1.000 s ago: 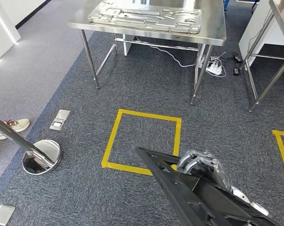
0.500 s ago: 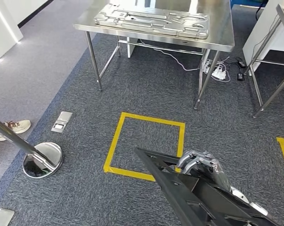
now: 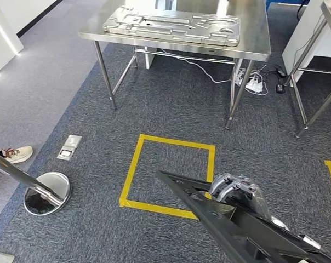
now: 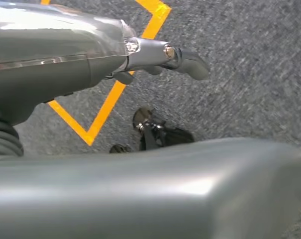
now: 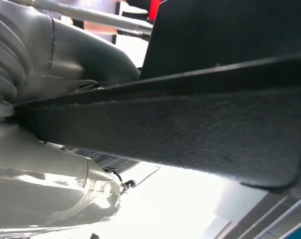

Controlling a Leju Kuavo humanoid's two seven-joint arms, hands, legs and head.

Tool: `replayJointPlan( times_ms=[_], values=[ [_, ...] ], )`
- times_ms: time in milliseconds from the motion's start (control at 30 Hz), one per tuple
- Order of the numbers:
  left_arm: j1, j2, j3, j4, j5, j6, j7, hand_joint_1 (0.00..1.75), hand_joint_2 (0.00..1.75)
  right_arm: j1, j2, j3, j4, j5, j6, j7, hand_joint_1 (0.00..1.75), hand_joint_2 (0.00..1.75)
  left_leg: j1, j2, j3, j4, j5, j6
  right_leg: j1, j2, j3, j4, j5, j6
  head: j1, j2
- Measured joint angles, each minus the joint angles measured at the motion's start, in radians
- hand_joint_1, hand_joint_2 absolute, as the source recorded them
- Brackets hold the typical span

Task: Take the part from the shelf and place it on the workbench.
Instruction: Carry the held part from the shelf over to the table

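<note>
Fingers (image 3: 232, 183) of the right hand (image 3: 238, 192) curl over the black part's (image 3: 222, 224) upper edge, gripping it.

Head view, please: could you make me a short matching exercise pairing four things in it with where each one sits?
Things:
1. flat silver metal panel
2. black plastic frame part
3. yellow tape square
4. white power strip

Places:
A. outlined on the carpet
B. on the stainless steel workbench
C. on the floor under the workbench
D. held in the right hand

Pairs: 1-B, 2-D, 3-A, 4-C
</note>
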Motion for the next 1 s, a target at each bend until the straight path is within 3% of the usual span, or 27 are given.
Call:
replayJointPlan(
  times_ms=[67,133,200,267,333,367,400,467,500,567,633,700,733,800,833,867,900,967,1000],
  values=[
    [0.002,0.000,0.000,0.000,0.000,0.000,0.000,0.00,1.75,-0.002,0.002,-0.003,0.001,-0.003,0.003,0.000,1.75,1.75,-0.005,-0.005,0.009,-0.022,-0.014,0.015,-0.002,0.012,-0.006,-0.002,-0.002,0.013,0.000,0.000],
    [0.000,0.001,0.000,0.000,0.000,-0.001,0.000,0.00,1.75,-0.002,0.003,-0.006,0.000,-0.004,0.006,0.001,1.75,1.75,-0.004,0.008,0.020,-0.038,-0.026,0.029,-0.004,0.014,-0.007,-0.003,-0.006,0.025,-0.001,0.000],
    [-0.001,0.001,0.000,0.000,0.000,-0.002,-0.001,0.00,1.75,-0.005,0.003,-0.009,0.000,-0.006,0.008,0.001,1.75,1.75,-0.001,0.021,0.035,-0.051,-0.029,0.040,-0.002,0.004,-0.026,0.046,-0.031,0.030,0.000,0.000],
    [-0.002,0.001,0.000,0.000,0.000,-0.002,-0.001,0.00,1.75,-0.008,0.004,-0.011,0.001,-0.007,0.009,0.001,1.75,1.75,-0.003,0.036,0.049,-0.054,-0.039,0.051,-0.001,-0.004,-0.096,0.169,-0.078,0.030,0.000,0.000],
    [-0.002,0.001,0.000,0.000,0.000,-0.003,-0.001,0.00,1.75,-0.006,0.004,-0.013,0.004,-0.009,0.012,0.001,1.75,1.75,-0.007,0.051,0.064,-0.054,-0.052,0.054,-0.001,-0.005,-0.165,0.266,-0.089,0.030,0.000,0.000],
    [-0.002,0.001,0.000,0.000,0.000,-0.003,-0.001,0.00,1.75,-0.005,0.004,-0.013,0.005,-0.010,0.013,0.001,1.75,1.75,-0.008,0.058,0.074,-0.054,-0.059,0.054,0.000,-0.007,-0.176,0.265,-0.065,0.029,0.000,0.000],
    [-0.003,0.001,0.000,0.000,0.000,-0.003,-0.001,0.00,1.75,-0.004,0.004,-0.014,0.006,-0.011,0.015,0.002,1.75,1.75,-0.009,0.064,0.086,-0.054,-0.067,0.052,0.002,-0.011,-0.167,0.225,-0.023,0.026,0.000,0.000],
    [-0.003,0.001,0.000,0.000,0.000,-0.004,-0.002,0.00,1.75,-0.004,0.004,-0.014,0.007,-0.012,0.016,0.002,1.75,1.75,-0.012,0.076,0.108,-0.054,-0.085,0.047,0.011,-0.045,-0.127,0.108,0.055,0.015,0.000,0.000],
    [-0.004,0.001,0.000,0.000,0.000,-0.004,-0.003,0.00,1.75,-0.005,0.004,-0.014,0.007,-0.012,0.016,0.002,1.75,1.75,-0.013,0.081,0.114,-0.054,-0.092,0.042,0.018,-0.065,-0.111,0.064,0.071,0.008,0.000,0.000],
    [-0.004,0.001,0.000,0.000,0.000,-0.004,-0.005,0.00,1.75,-0.004,0.005,-0.014,0.007,-0.003,0.012,0.003,1.75,1.75,-0.016,0.093,0.119,-0.056,-0.100,0.033,0.028,-0.084,-0.101,0.036,0.065,-0.004,0.000,0.000],
    [-0.007,0.001,0.000,0.000,0.000,-0.004,-0.006,0.00,1.75,0.000,0.006,-0.014,0.005,0.011,0.006,0.003,1.75,1.75,-0.017,0.102,0.126,-0.062,-0.106,0.025,0.025,-0.070,-0.098,0.025,0.061,-0.011,0.000,0.000],
    [-0.010,0.000,0.000,0.000,0.001,-0.005,-0.008,0.00,1.75,0.000,0.006,-0.014,0.002,0.018,0.004,0.003,1.75,1.75,-0.015,0.085,0.117,-0.029,-0.129,0.014,0.016,-0.062,-0.088,0.018,0.058,-0.020,0.000,0.000],
    [-0.010,0.001,-0.001,0.000,0.001,-0.006,-0.009,0.00,1.75,0.001,0.007,-0.014,0.001,0.019,0.004,0.003,1.75,1.75,-0.013,0.071,0.094,0.019,-0.152,0.009,0.012,-0.059,-0.082,0.016,0.055,-0.024,0.000,0.000],
    [-0.008,0.002,-0.001,0.000,0.002,-0.005,-0.010,0.00,1.75,0.002,0.010,-0.014,0.000,0.021,0.004,0.003,1.75,1.75,-0.008,0.054,0.017,0.150,-0.198,0.001,0.010,-0.051,-0.075,0.016,0.048,-0.028,0.000,0.000],
    [-0.005,0.003,-0.001,0.000,0.002,-0.004,-0.010,0.00,1.75,0.004,0.011,-0.014,0.000,0.022,0.004,0.003,1.75,1.75,-0.007,0.052,-0.018,0.199,-0.204,-0.001,0.009,-0.045,-0.071,0.016,0.044,-0.028,0.000,0.000],
    [-0.003,0.003,-0.001,0.000,0.002,-0.004,-0.010,0.00,1.75,0.005,0.012,-0.014,0.000,0.023,0.004,0.003,1.75,1.75,-0.005,0.051,-0.039,0.215,-0.189,-0.002,0.009,-0.040,-0.065,0.016,0.039,-0.026,0.000,0.000],
    [-0.001,0.003,-0.001,0.000,0.002,-0.004,-0.010,0.00,1.75,0.006,0.012,-0.014,0.000,0.024,0.004,0.003,1.75,1.75,-0.005,0.051,-0.041,0.192,-0.154,-0.002,0.008,-0.036,-0.056,0.016,0.033,-0.024,0.000,0.000],
    [0.001,0.004,-0.001,0.000,0.003,-0.004,-0.010,0.00,1.75,0.008,0.013,-0.013,0.000,0.026,0.003,0.003,1.75,1.75,-0.005,0.051,-0.008,0.079,-0.064,0.002,0.007,-0.031,-0.035,0.015,0.019,-0.017,0.000,0.000],
    [0.000,0.004,-0.001,0.000,0.003,-0.003,-0.010,0.00,1.75,0.008,0.013,-0.013,0.000,0.028,0.002,0.003,1.75,1.75,-0.006,0.050,0.010,0.029,-0.036,0.005,0.008,-0.028,-0.028,0.016,0.013,-0.012,0.000,0.000]
  ],
)
